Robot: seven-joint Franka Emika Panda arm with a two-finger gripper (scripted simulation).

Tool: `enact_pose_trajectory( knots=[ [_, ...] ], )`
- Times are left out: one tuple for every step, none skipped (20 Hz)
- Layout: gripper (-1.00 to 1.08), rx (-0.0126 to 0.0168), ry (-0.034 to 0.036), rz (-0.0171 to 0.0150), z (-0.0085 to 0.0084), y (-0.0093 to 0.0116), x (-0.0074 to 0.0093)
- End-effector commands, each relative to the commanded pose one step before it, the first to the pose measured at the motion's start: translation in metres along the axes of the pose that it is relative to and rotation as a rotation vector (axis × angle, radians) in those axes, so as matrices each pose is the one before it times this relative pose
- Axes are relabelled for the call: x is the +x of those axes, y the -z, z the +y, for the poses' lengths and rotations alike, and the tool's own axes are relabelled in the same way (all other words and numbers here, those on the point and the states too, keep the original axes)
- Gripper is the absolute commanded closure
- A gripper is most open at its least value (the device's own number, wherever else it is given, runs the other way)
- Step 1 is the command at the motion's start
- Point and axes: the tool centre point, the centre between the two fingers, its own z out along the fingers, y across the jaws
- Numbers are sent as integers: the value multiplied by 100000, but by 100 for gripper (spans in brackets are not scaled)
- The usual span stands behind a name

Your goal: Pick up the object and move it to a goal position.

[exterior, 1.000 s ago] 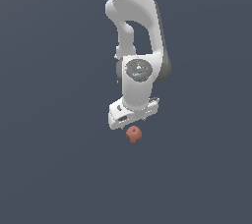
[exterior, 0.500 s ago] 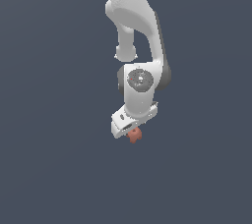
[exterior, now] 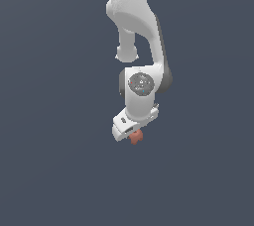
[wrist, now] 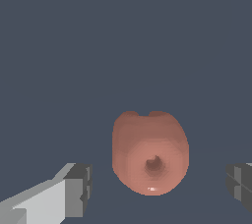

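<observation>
Wrist view: object (wrist: 150,155) between gripper (wrist: 160,188) fingers, untouched.

Arm (exterior: 140,36) white, dark grey joints. Lump (wrist: 149,152) terracotta orange, paler pink edges. Fingertips (wrist: 79,190) dark grey on white. Background flat slate blue-grey.

A simulated test space, not a real room: a smooth white jointed robot arm (exterior: 141,46) hung against a flat, featureless slate-blue backdrop (exterior: 49,121), rendered without furniture, walls or shadows.
</observation>
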Motion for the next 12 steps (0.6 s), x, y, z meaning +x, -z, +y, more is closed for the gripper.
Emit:
enact_pose_trajectory(
  knots=[
    [-92,73,135,-106,-57,-1049,-45],
    [-92,0,0,0,23,-560,-31],
    [-92,0,119,11,-45,-602,4],
    [-92,0,69,7,-18,-540,-8],
    [-92,0,0,0,20,-462,-23],
    [-92,0,69,7,-21,-376,8],
    [-92,0,0,0,19,-298,-4],
    [-92,-1,68,9,-21,-211,31],
    [-92,0,0,0,19,-134,20],
    [-92,0,0,0,20,-52,33],
    [-92,0,0,0,18,19,38],
    [-92,0,0,0,6,20,15]
  ],
)
